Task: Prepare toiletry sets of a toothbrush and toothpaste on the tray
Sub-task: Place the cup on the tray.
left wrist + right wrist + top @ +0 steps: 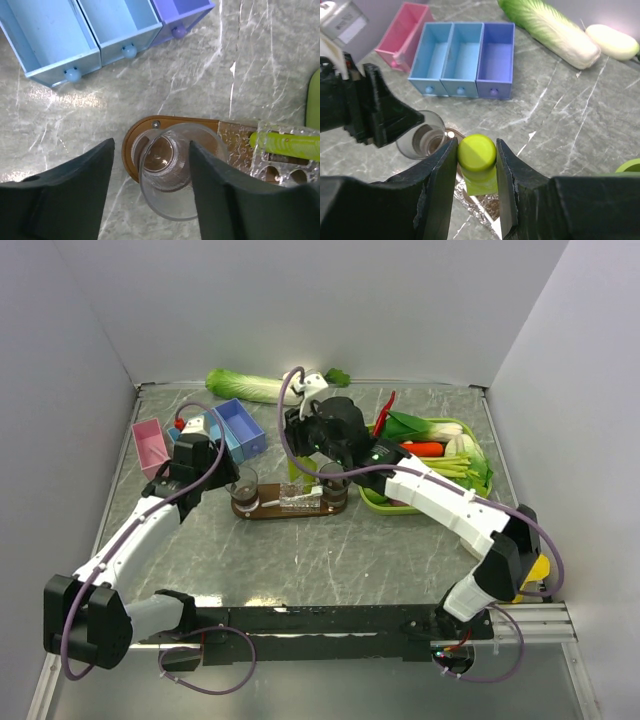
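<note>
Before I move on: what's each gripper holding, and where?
Right gripper pinches the toothpaste at its cap end; left gripper, open over a tumbler, holds nothing.

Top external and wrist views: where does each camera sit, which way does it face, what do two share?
Top external: above, behind the robot, facing down over the table; left arm, right arm show.
Left wrist: on left arm, facing down at a tumbler; left end effector open.
Right wrist: on right arm, facing obliquely down; right end effector gripping toothpaste.
Shared: both wrists see the tumbler.
</note>
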Controlling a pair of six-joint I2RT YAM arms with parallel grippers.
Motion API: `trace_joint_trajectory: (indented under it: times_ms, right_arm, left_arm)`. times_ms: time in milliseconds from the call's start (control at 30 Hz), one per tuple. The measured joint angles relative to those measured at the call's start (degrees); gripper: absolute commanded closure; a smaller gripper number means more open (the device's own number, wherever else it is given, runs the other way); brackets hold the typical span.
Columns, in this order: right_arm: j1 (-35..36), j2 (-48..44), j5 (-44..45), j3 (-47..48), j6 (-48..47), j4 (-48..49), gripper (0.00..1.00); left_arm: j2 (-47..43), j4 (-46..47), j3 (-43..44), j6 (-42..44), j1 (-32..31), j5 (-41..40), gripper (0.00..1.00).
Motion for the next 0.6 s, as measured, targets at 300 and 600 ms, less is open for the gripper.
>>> trace_joint_trajectory:
  times_ms: [300,600]
  right_arm:
    - [-0.2,-4.1,-4.7,0.9,0.8,-4.0,1.0]
    - [-1.8,-4.6,-12.8,2.0,2.2,-9.4,1.0]
  left_arm:
    - [-3.8,0.2,2.9,4.1,0.0,-1.1,0.07]
    - [-17.6,7.0,4.6,10.8,-0.5,16.3,0.02]
